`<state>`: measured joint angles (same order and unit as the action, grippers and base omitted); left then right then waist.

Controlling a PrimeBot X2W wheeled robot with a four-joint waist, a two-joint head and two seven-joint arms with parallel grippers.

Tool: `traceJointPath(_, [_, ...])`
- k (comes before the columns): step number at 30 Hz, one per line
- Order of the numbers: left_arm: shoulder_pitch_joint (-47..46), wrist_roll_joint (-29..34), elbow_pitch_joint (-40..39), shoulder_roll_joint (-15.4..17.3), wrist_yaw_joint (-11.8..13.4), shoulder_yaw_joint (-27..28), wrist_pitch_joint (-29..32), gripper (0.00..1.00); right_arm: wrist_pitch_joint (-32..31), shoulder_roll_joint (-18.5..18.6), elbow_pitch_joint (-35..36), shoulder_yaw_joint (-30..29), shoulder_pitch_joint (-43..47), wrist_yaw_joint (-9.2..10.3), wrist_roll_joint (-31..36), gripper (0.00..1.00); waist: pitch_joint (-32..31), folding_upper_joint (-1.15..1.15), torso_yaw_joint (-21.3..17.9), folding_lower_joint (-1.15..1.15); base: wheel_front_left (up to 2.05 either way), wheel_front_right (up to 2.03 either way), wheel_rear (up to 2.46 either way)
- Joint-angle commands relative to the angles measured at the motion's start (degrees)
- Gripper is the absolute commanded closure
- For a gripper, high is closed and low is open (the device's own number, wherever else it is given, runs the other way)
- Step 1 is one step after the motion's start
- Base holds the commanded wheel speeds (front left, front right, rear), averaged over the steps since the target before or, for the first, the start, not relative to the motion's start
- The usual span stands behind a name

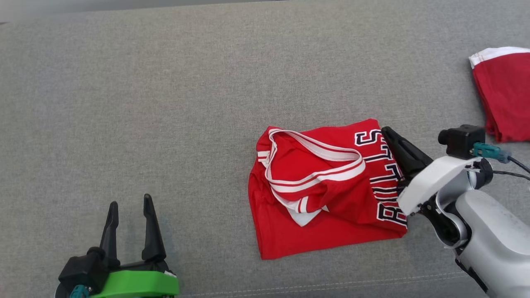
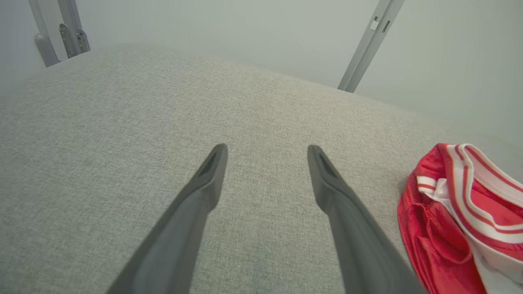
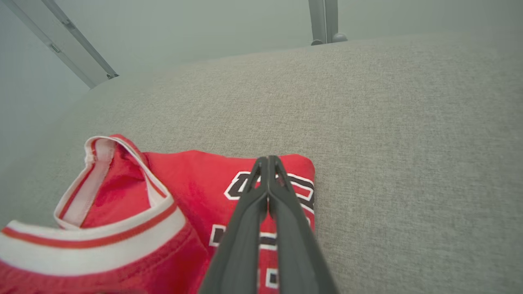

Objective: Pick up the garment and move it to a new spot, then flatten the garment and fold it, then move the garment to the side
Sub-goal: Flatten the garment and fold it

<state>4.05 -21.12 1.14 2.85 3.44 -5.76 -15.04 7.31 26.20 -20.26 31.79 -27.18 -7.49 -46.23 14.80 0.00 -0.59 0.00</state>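
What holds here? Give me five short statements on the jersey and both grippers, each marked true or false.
1. The left gripper is open. True.
2. The jersey is spread out full length. False: it is folded into a compact bundle with the white-trimmed openings on top.
3. The right gripper is shut, its fingers over the jersey's lettered edge. True.
4. The left gripper touches the jersey. False: it is over the bare gray surface, well apart from the jersey.
5. A second red garment lies at the right edge of the head view. True.
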Motion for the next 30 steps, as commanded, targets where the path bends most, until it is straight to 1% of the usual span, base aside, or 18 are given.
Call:
traceJointPath(1, [-0.97, 0.2, 0.16, 0.11, -0.25, -0.08, -0.15, 0.0, -0.13, -0.34, -1.06, 0.69, -0.86, 0.02, -0.18, 1.0, 1.74, 0.0, 1.16, 0.0, 0.0, 0.0, 0.0])
traceJointPath(3, [-1.44, 0.05, 0.55, 0.11, -0.3, -0.19, -0.15, 0.0, -0.02, -0.57, -3.07, 2.75, -2.05, 0.02, -0.08, 1.0, 2.05, 0.0, 1.97, 0.0, 0.0, 0.0, 0.0])
traceJointPath(6, [-1.47, -0.48, 0.61, 0.1, 0.24, -0.35, -0.15, 0.0, 0.81, -0.44, -3.91, 6.74, -2.18, 0.02, -0.43, 1.0, 1.77, 0.0, 3.11, 0.0, 0.0, 0.0, 0.0])
traceJointPath(8, [-0.92, -0.82, 0.72, 0.11, 0.52, -0.22, -0.15, 0.0, 1.56, 0.11, -3.72, 9.58, -1.63, 0.02, -0.13, 1.0, 1.17, 0.0, 3.69, 0.0, 0.0, 0.0, 0.0])
traceJointPath(13, [-0.27, -1.6, 0.64, 0.1, 0.58, -0.1, -0.15, 0.0, 2.57, -0.31, -2.29, 15.86, -1.34, 0.02, -0.52, 1.0, 0.16, 0.0, 4.84, 0.0, 0.0, 0.0, 0.0])
traceJointPath(19, [0.21, -2.17, 0.6, 0.1, 0.71, -0.61, -0.16, 0.0, 2.93, -3.33, -1.56, 21.26, -3.29, 0.02, 0.25, 1.0, -0.44, 0.0, 5.96, 0.0, 0.0, 0.0, 0.0])
traceJointPath(21, [0.37, -2.25, 0.67, 0.1, 0.64, -0.7, -0.16, 0.0, 2.44, -4.64, -2.18, 22.71, -3.98, 0.02, 0.38, 1.0, -0.53, 0.0, 6.27, 0.0, 0.0, 0.0, 0.0])
traceJointPath(22, [0.37, -2.25, 0.67, 0.1, 0.64, -0.7, -0.16, 0.0, 2.44, -4.64, -2.18, 22.71, -3.98, 0.02, 0.38, 1.0, -0.53, 0.0, 6.27, 0.0, 0.0, 0.0, 0.0])
traceJointPath(26, [0.4, -2.37, 0.99, 0.1, 0.55, -1.09, -0.16, 0.0, 1.88, -7.56, -4.69, 24.96, -5.06, 0.02, 0.23, 1.0, -0.74, 0.0, 7.04, 0.0, 0.0, 0.0, 0.0])
traceJointPath(30, [0.25, -2.73, 1.17, 0.1, 0.64, -1.49, -0.16, 0.0, 2.59, -10.36, -8.28, 26.48, -5.91, 0.02, -0.55, 1.0, -1.01, 0.0, 7.89, 0.0, 0.0, 0.0, 0.0])
